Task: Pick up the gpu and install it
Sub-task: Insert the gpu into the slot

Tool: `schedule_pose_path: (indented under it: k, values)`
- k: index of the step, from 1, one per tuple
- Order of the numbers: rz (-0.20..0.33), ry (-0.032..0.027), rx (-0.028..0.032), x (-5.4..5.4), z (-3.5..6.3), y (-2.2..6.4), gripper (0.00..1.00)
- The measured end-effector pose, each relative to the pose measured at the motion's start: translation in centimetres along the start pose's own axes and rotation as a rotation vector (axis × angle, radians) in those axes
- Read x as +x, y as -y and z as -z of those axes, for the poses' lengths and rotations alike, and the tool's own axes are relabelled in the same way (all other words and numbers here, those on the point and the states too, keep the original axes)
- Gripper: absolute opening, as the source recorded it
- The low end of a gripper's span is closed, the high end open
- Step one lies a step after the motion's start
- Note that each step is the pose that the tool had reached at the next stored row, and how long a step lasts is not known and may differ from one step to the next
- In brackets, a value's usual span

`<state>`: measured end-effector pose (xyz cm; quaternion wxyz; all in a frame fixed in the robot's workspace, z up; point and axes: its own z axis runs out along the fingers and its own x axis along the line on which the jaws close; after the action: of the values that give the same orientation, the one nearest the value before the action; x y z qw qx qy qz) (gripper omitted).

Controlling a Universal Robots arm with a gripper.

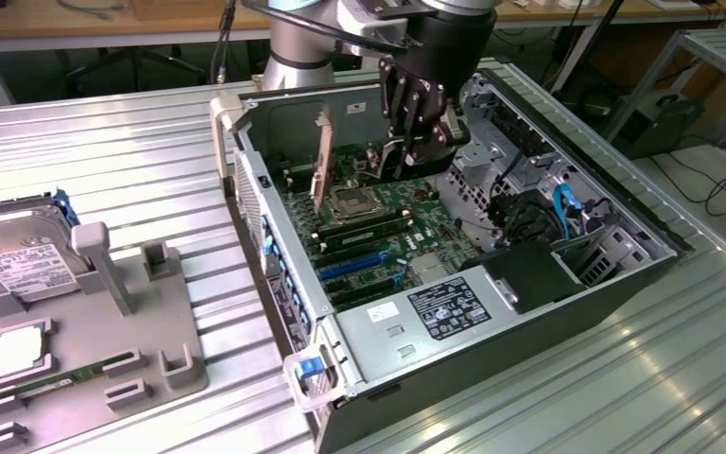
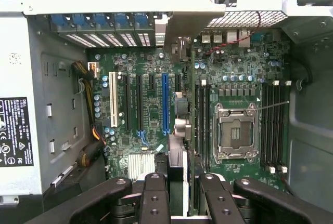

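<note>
The open computer case (image 1: 275, 284) lies on its side with the green motherboard (image 1: 395, 213) facing up. My gripper (image 1: 407, 161) hangs inside the case above the board, near the CPU socket (image 1: 351, 200). It is shut on the gpu (image 1: 322, 161), which stands on edge as a thin upright board. In the wrist view the gpu (image 2: 176, 156) runs edge-on from between my fingers (image 2: 154, 198) toward the rear slot openings. It hovers between the blue slot (image 2: 165, 104) and the memory slots (image 2: 202, 115). I cannot tell whether its lower edge touches a slot.
A power supply (image 1: 445, 307) with a label fills the case's near end, and cables (image 1: 565, 213) lie on the exterior view's right. On the exterior view's left a grey fixture (image 1: 148, 322) holds a hard drive (image 1: 16, 260) and a RAM stick (image 1: 60, 378).
</note>
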<state>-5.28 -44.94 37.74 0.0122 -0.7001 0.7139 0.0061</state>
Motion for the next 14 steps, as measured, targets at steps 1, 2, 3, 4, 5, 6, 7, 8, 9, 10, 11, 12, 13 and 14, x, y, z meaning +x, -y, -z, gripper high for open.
schedule_pose_path:
  k: [1, 2, 3, 4, 5, 6, 7, 8, 9, 10, 11, 12, 13, 14]
  values:
    - [0.0, 0.0007, -0.0003, 0.06, -0.07, 0.0, 0.28]
    - [0.0, 0.002, -0.0016, 0.14, -0.17, 0.0, 0.28]
    - [0.0, 0.0022, -0.0019, 0.16, -0.23, 0.0, 0.28]
    - [0.0, 0.0021, -0.002, 0.18, -0.28, 0.0, 0.28]
    - [0.0, 0.0021, -0.0022, 0.2, -0.34, 0.0, 0.28]
    - [0.0, 0.0021, -0.0023, 0.22, -0.39, 0.0, 0.28]
    - [0.0, 0.0022, -0.0026, 0.24, -0.43, 0.0, 0.28]
    - [0.0, 0.0022, -0.0027, 0.24, -0.47, 0.0, 0.28]
    - [0.0, 0.0023, -0.0028, 0.24, -0.51, 0.0, 0.28]
    - [0.0, 0.0027, -0.0028, 0.26, -0.54, 0.0, 0.28]
    - [0.0, 0.0029, -0.0028, 0.26, -0.57, 0.0, 0.28]
    - [0.0, 0.0031, -0.0028, 0.26, -0.6, 0.0, 0.28]
    - [0.0, 0.003, -0.0028, 0.26, -0.63, 0.0, 0.28]
    - [0.0, 0.0032, -0.0027, 0.26, -0.67, 0.0, 0.28]
